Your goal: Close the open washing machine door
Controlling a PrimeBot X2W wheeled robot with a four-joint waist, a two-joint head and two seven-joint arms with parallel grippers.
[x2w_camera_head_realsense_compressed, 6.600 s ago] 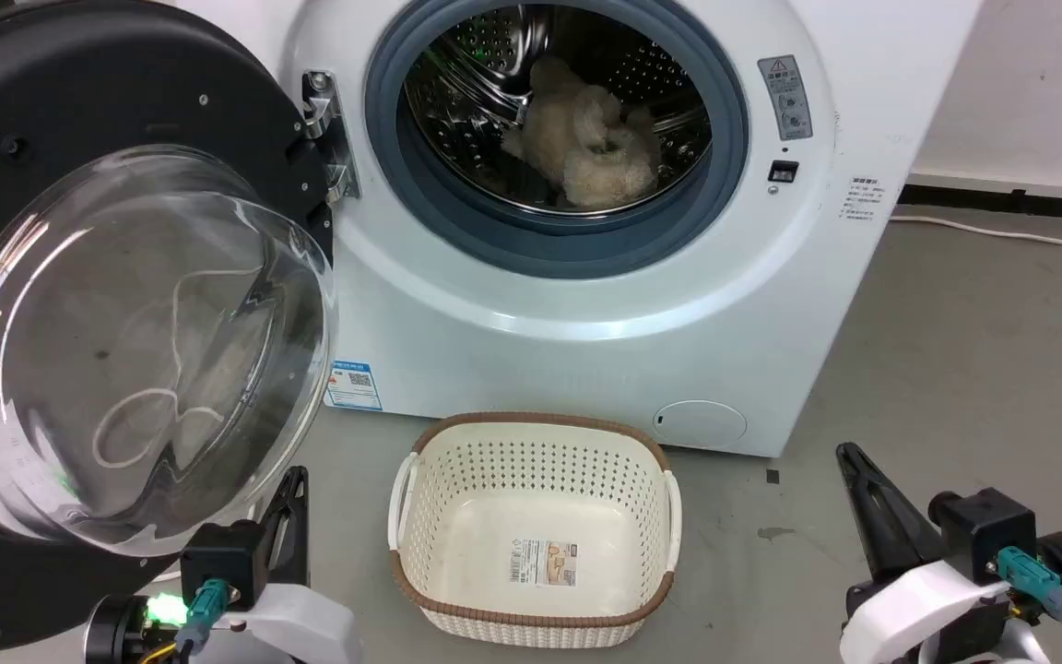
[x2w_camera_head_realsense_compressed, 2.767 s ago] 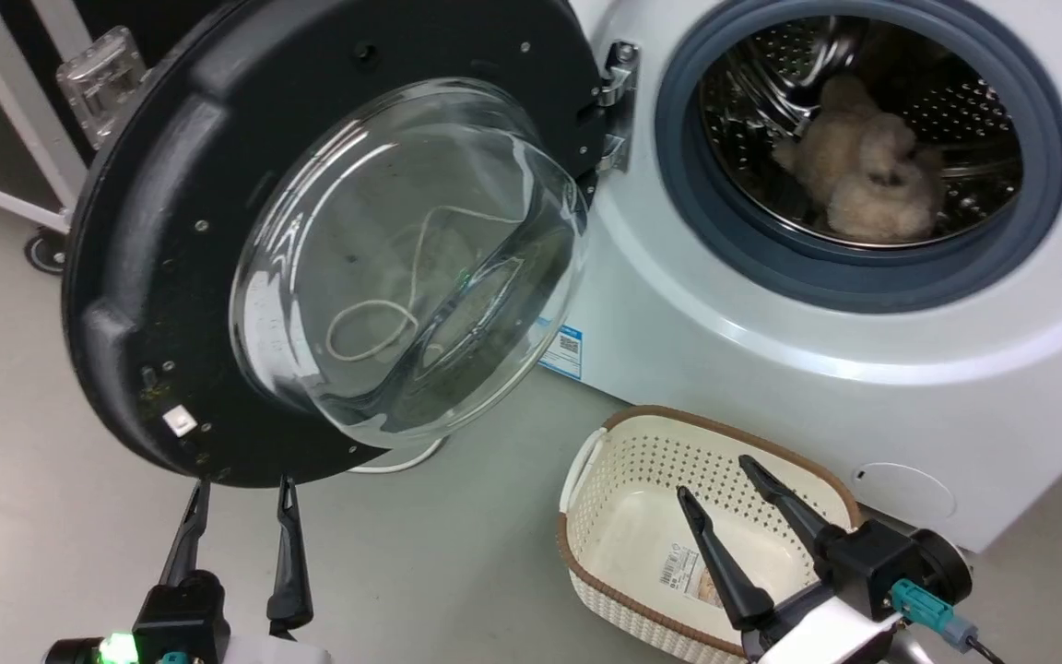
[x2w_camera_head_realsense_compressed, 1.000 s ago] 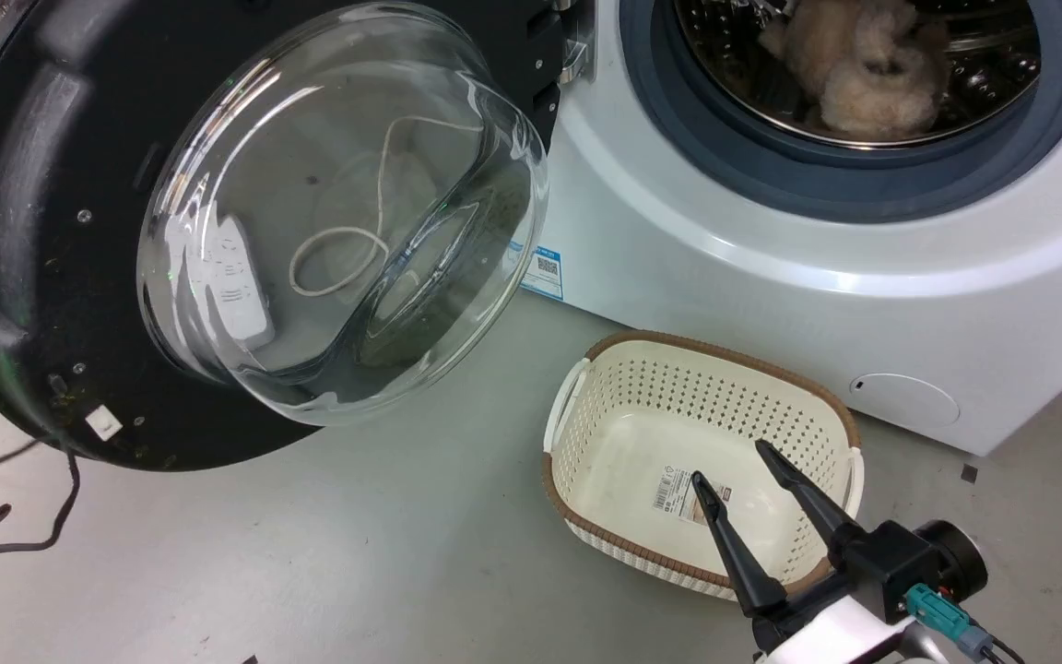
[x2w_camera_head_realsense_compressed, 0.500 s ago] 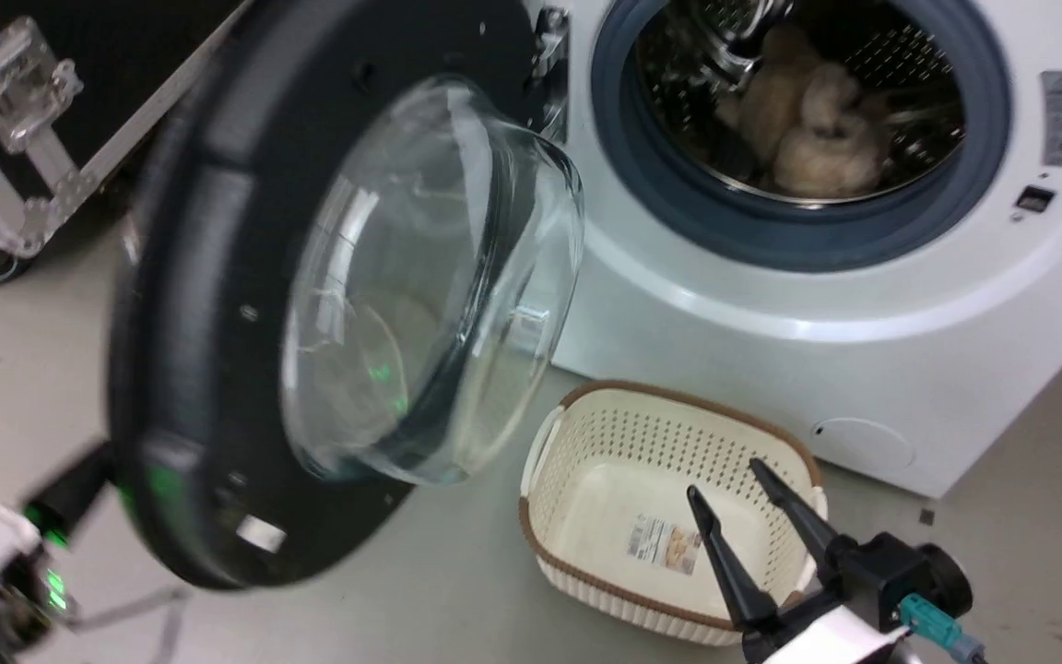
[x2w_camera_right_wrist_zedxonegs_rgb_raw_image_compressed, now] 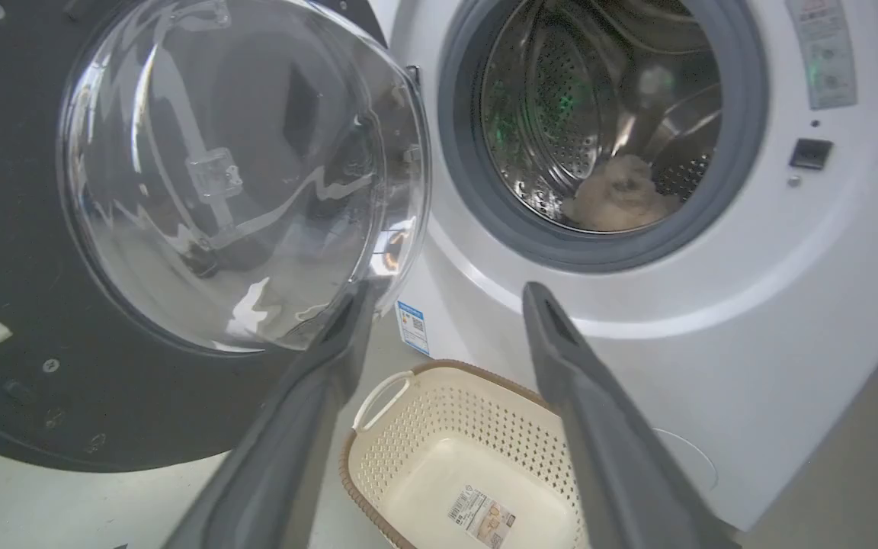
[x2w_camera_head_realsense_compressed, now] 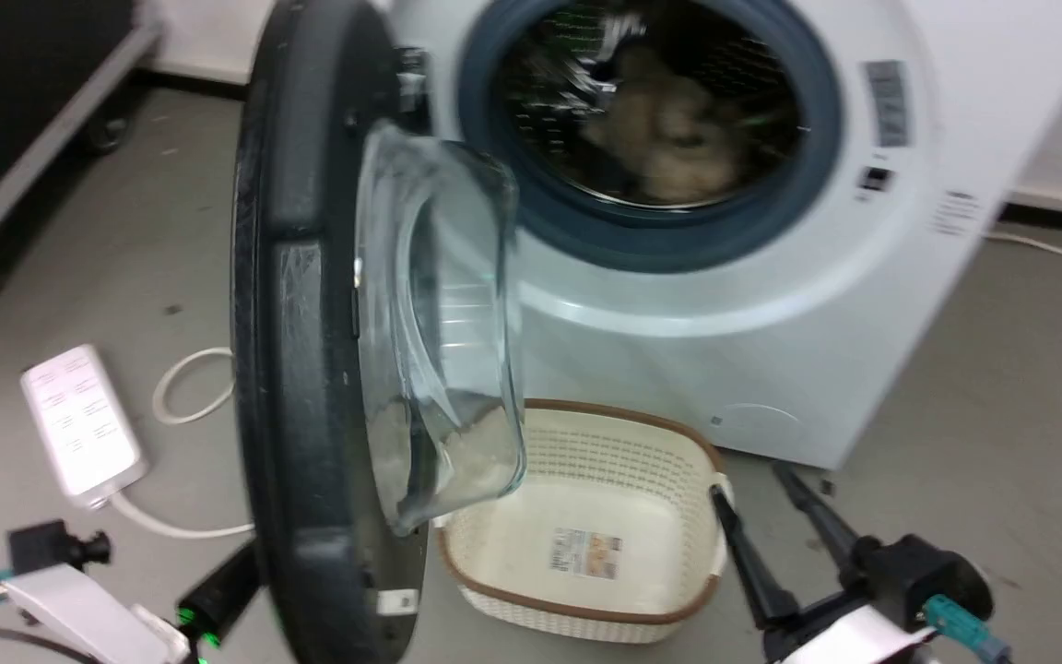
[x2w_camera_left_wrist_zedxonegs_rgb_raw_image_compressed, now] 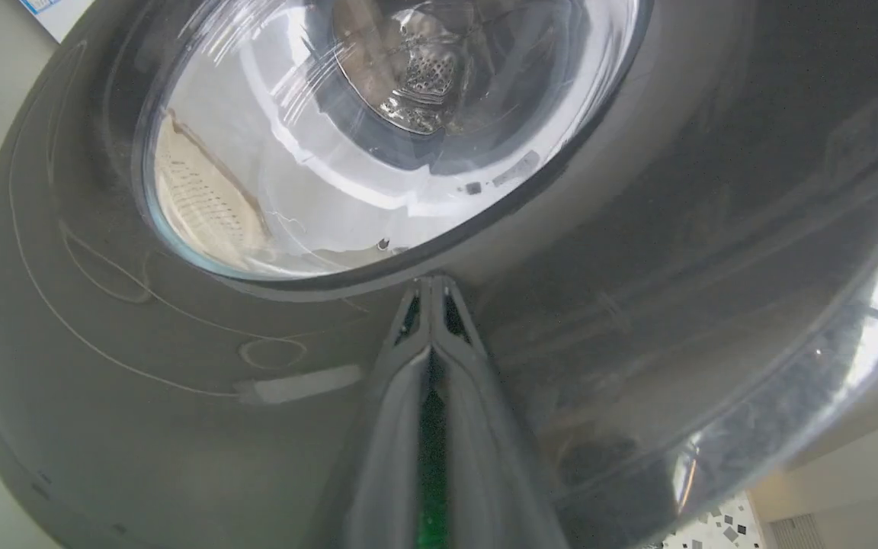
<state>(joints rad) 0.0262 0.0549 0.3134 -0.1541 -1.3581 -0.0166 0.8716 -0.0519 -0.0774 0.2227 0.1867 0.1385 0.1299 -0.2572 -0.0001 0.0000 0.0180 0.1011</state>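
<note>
There goes the door (x2w_camera_head_realsense_compressed: 296, 369)!
It has turned from wide open to edge-on at centre left; the left gripper (x2w_camera_left_wrist_zedxonegs_rgb_raw_image_compressed: 431, 284), fingers together, has gone behind it, tips against its outer face.

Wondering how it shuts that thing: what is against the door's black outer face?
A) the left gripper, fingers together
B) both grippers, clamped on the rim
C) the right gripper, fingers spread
A: the left gripper, shut, has its tips on the washing machine door by the window's rim; the right gripper hangs open, away from it.
</note>
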